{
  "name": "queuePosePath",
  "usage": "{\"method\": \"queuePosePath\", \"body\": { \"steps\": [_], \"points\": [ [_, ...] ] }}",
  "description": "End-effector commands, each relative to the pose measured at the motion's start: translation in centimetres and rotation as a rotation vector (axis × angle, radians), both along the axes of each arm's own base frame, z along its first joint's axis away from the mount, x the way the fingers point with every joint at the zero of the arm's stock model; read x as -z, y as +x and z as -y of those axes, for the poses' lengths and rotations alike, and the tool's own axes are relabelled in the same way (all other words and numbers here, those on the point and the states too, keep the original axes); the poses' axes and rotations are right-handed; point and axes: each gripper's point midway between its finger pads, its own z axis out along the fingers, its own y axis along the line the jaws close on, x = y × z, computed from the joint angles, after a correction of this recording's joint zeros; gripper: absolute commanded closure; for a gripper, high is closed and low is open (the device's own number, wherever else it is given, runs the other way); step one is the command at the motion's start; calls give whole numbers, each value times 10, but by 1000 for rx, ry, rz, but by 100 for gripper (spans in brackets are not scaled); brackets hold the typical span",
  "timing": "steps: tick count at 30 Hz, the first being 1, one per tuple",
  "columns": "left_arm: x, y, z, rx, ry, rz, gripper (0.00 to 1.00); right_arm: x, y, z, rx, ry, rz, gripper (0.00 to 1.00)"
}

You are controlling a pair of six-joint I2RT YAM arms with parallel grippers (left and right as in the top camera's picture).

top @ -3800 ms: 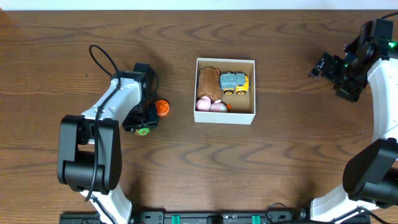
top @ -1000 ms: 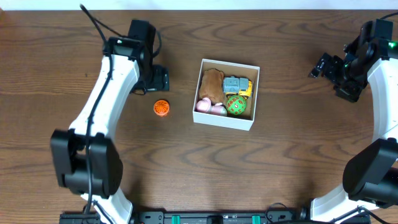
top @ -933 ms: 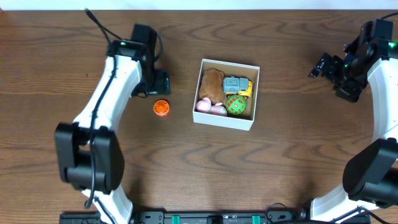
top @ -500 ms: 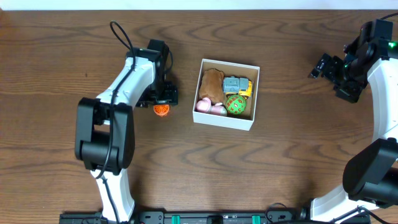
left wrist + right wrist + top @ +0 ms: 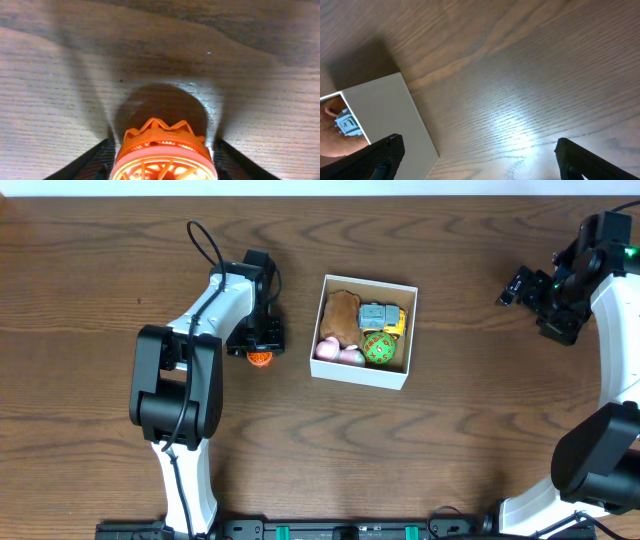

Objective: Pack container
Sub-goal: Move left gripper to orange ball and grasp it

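Note:
The container (image 5: 360, 375) is a white-walled box in the middle of the table. It holds a brown plush (image 5: 338, 313), a blue and yellow truck (image 5: 378, 315), a green ball (image 5: 379, 348) and pink toys (image 5: 335, 350). An orange ridged toy (image 5: 259, 359) stands on the table left of the box. My left gripper (image 5: 259, 350) is down over it. In the left wrist view the orange toy (image 5: 162, 150) sits between the open fingers (image 5: 97, 160), which stand close beside it. My right gripper (image 5: 520, 285) is wide open and empty at the far right.
The right wrist view shows the box's white wall (image 5: 380, 115) with the truck (image 5: 345, 122) inside, and bare wood between its fingers (image 5: 580, 157). The left arm's cable (image 5: 205, 245) loops over the table behind the arm.
The green ball, beside the left gripper at first, now lies in the box. The left arm swung back, then came down over the orange toy. The right arm has not moved.

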Motion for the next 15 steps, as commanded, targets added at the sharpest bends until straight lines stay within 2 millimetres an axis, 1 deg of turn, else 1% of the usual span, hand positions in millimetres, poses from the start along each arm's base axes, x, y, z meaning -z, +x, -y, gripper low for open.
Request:
{"method": "queuePosePath", "body": {
  "steps": [1,5,7,9,11,12,15],
  "points": [
    [8,-2,-4,7,15,-19,41,4,0,-3,-18,0,-12,1],
    [3,-2,-4,9,15,-18,44,4,0,-3,-18,0,-12,1],
    [-6,-1,-4,12,14,-13,45,4,0,-3,-18,0,-12,1],
    [-20,1,-3,15,12,-1,48,4,0,-3,-18,0,-11,1],
    [-38,4,-3,21,8,18,53,4,0,-3,-18,0,-12,1],
    [-51,6,-2,21,4,35,55,4,-1,-3,-18,0,-12,1],
    [-83,10,-1,22,-8,96,56,4,-1,-3,-18,0,-12,1]
  ]
}}
